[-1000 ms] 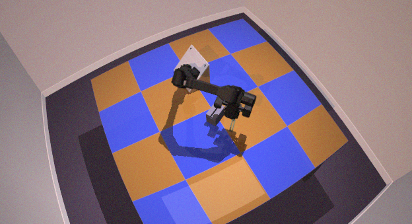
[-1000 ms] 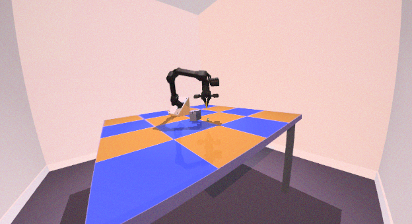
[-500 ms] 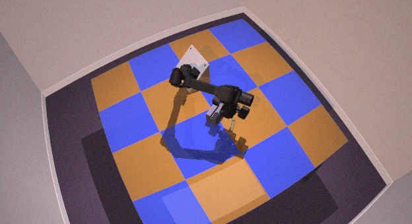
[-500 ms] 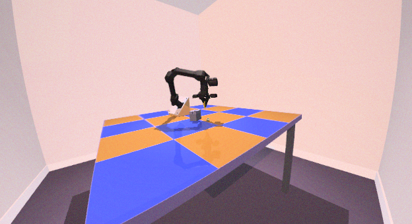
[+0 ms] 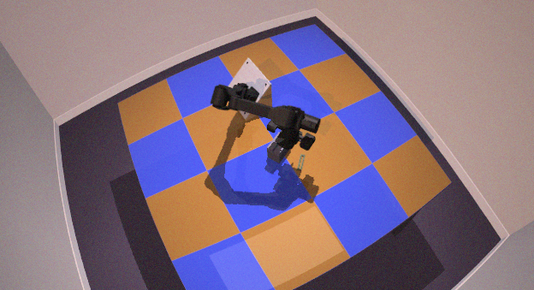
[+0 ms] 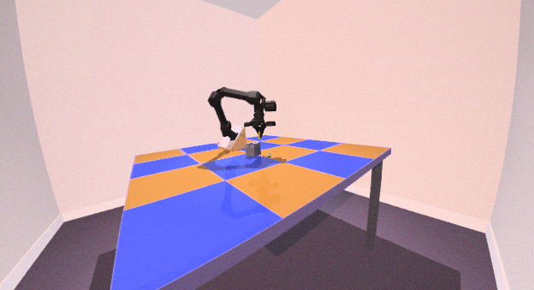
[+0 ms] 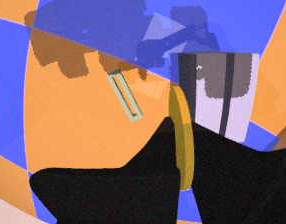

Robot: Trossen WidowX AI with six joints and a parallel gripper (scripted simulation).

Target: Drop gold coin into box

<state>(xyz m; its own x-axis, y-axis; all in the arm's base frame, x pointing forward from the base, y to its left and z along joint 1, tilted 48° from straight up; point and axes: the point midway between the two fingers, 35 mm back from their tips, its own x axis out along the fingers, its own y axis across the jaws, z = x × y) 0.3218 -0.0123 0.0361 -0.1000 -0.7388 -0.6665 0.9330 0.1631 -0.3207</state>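
The gold coin (image 7: 180,135) stands edge-on between my two dark fingers, pinched at its upper part, its lower rim poking out below them. It hangs in the air over the checkered table (image 6: 184,228), lifted free of the dark-green holder (image 7: 125,94), which lies on an orange square as a thin rectangular frame with nothing in it. Just beside the coin, on the far side from the holder, sits the grey box (image 7: 216,92); in the wrist view two dark stripes run across its pale lid, and I cannot tell which of them is the slot. My claw (image 6: 258,133) is nearly closed, holding the thin coin, and it points down above the box (image 6: 252,150) without touching it.
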